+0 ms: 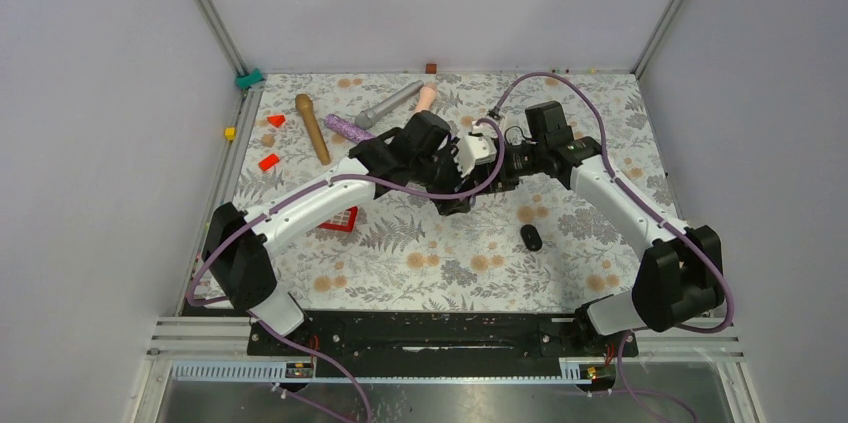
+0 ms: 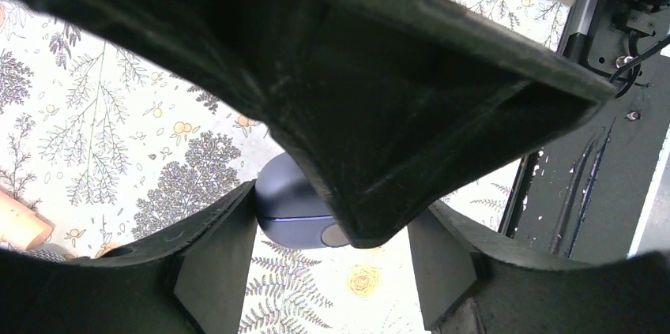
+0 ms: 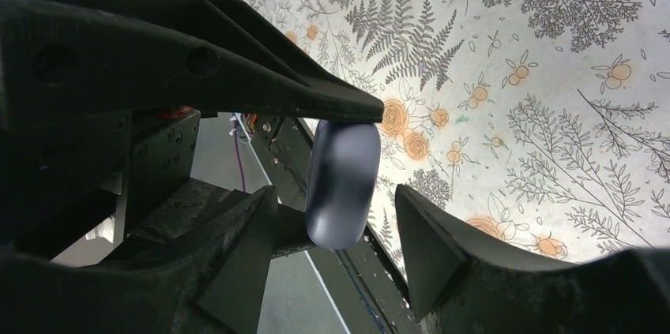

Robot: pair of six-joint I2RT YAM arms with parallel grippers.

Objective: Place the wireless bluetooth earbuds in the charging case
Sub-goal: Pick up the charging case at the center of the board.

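Observation:
The charging case (image 2: 288,208) is a small, closed, lavender-grey oval with a seam and a round button. It is held up above the flowered table. My left gripper (image 2: 340,200) is shut on its two ends. One end touches the left finger, and the other is hidden behind a finger of the right gripper. In the right wrist view the case (image 3: 341,180) stands on end. My right gripper (image 3: 333,196) is open around it, with a gap on each side. In the top view both grippers meet at the table's middle (image 1: 462,188). The earbuds are not visible in any view.
A black oval pebble (image 1: 531,237) lies right of centre. A red tray (image 1: 340,220) sits partly under the left arm. A wooden rod (image 1: 312,128), a grey cylinder (image 1: 388,103), a purple piece (image 1: 345,128) and small red blocks (image 1: 268,162) lie at the back left.

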